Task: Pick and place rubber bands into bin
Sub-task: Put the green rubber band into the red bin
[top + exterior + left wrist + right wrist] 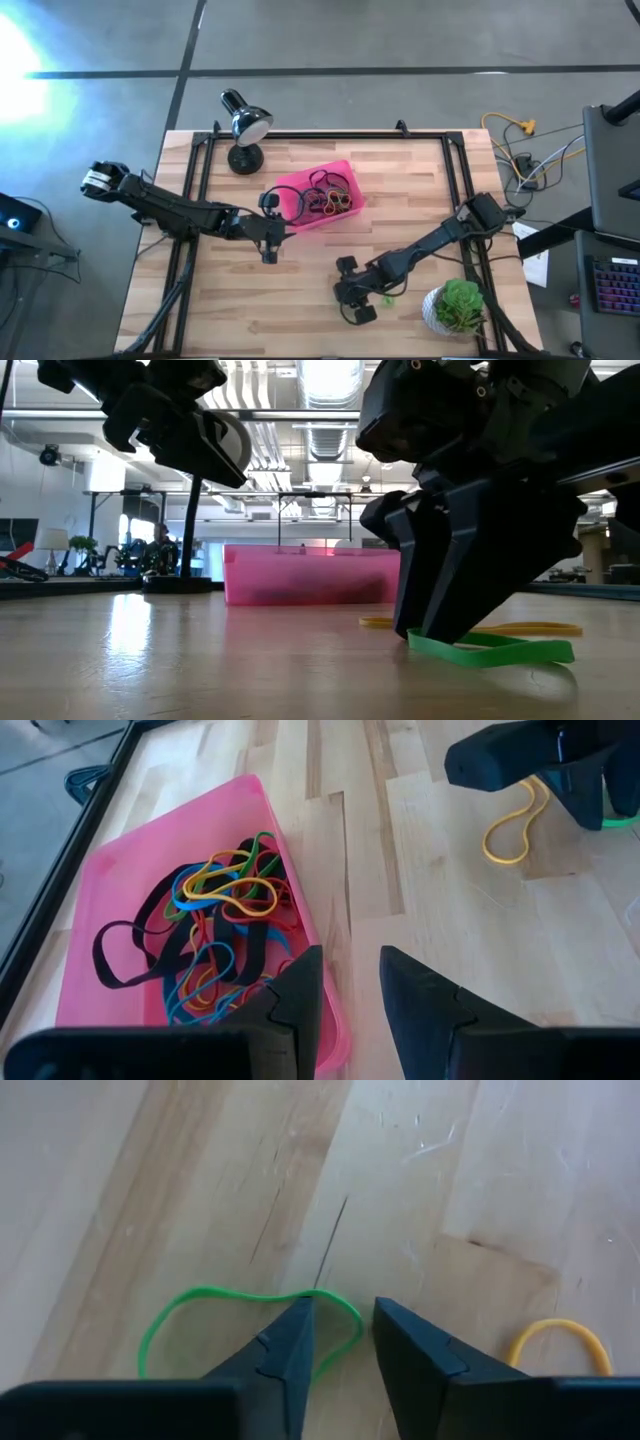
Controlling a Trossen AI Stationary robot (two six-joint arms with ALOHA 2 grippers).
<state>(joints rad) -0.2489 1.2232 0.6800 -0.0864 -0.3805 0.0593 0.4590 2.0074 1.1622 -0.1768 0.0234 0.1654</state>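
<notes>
Near the plant pot [458, 308], the green rubber band [245, 1320] lay flat on the surface [300, 290], and your right gripper [340, 1342] stood over it, fingers parted, one tip on the loop's edge. You had the strand between the fingertips, ready for closing. A yellow band [560, 1342] lay just beside. Only the low view showed fingertips touching wood; the left wrist view showed the bin [120, 870] holding bands, with the left gripper [350, 990] parted and empty at its rim.
</notes>
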